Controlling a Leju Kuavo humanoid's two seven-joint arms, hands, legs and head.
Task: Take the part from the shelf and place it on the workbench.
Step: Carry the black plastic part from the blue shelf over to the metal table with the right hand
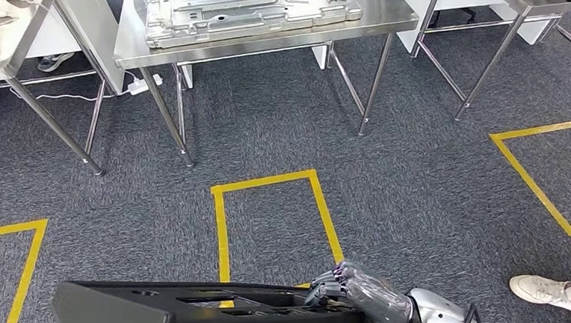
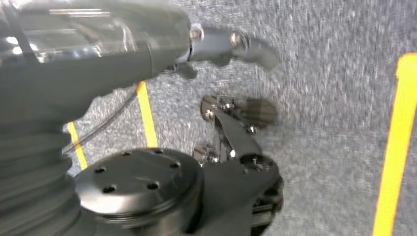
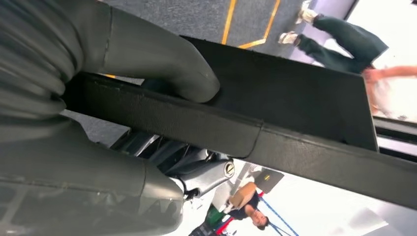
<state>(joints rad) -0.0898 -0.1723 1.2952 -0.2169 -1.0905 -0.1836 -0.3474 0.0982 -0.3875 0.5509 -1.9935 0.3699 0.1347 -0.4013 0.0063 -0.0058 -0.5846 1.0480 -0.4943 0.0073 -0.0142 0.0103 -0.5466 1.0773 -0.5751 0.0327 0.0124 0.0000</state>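
Currently the part [image 1: 202, 313], a long black panel, is carried low at the near edge of the scene, gripped at its right end by the right hand [image 1: 365, 295]; in the right wrist view the thumb [image 3: 167, 64] is seen pressed over the panel's edge with the fingers closed beneath. The left hand [image 2: 236, 44] is seen blurred above the carpet, and its state cannot be told. The desk [image 1: 378, 17] stands far ahead, already loaded with a silver metal panel [image 1: 251, 10]. Several hazards are judged likely: the panel, held at one end, may sag or twist out of the grip; its free left end may strike the desk legs; a person's shoe [image 1: 549, 289] lies near right.
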